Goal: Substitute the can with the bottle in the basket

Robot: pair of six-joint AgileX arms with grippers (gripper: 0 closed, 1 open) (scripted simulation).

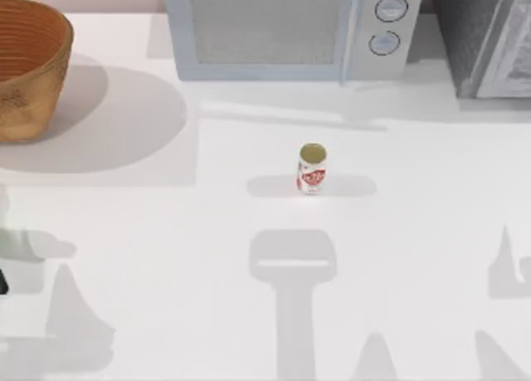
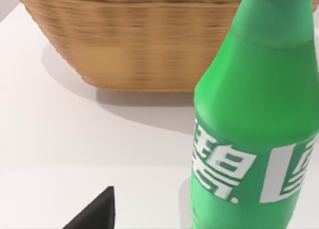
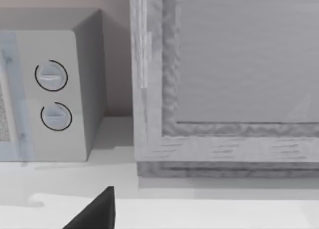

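Woven wicker basket (image 1: 29,65), ribbed and rough, glossy green plastic-looking bottle (image 2: 254,124), smooth matt table (image 1: 166,232)

A kitchen corner, rendered rather than real, and the signs are plain. At the back of the white bench (image 1: 166,315) stands a pale microwave (image 1: 286,31) with a mesh-patterned door window and two round dials (image 1: 390,9) stacked on its right side. Just to its right sits a grey, rough-textured cabinet (image 1: 485,36) with a framed door panel. Food and drink things fill out the setting: a woven wicker basket (image 1: 29,65) in the far left corner, a small can (image 1: 311,169) upright mid-bench, and a green soda bottle (image 2: 254,119) standing near the basket. Surfaces are flat, clean, evenly lit, with crisp shadows.
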